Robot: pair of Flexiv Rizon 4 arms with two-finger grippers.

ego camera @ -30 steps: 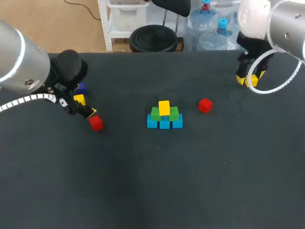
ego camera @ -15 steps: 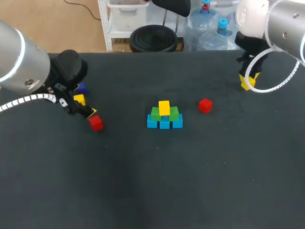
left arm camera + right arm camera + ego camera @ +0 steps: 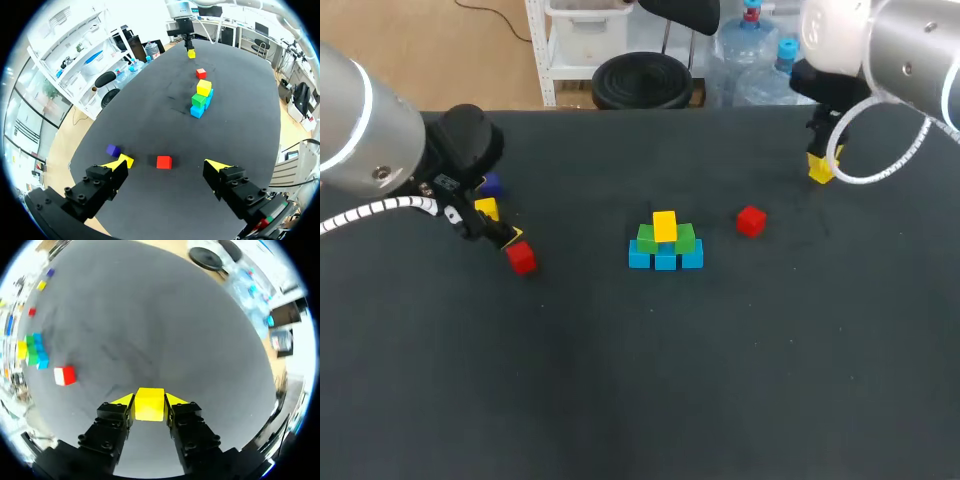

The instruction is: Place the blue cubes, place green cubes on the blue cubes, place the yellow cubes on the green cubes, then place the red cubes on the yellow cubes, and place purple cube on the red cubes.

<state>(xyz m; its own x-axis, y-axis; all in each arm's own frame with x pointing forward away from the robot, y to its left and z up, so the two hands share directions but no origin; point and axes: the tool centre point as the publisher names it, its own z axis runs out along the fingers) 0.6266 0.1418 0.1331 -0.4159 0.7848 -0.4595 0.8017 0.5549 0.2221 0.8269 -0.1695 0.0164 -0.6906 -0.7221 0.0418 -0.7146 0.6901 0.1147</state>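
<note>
Yellow cube (image 3: 149, 409) clamped in R claw (image 3: 149, 401), clear in head and wrist views.

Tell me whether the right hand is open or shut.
Shut on the yellow cube: in the right wrist view, both yellow-tipped fingers of the right hand press against the cube's opposite sides.

Dark matte table (image 3: 650, 400), evenly lit

A yellow cube (image 3: 664, 225) tops green cubes (image 3: 646, 240) on blue cubes (image 3: 665, 260); red cube (image 3: 751, 221) nearby.
</note>
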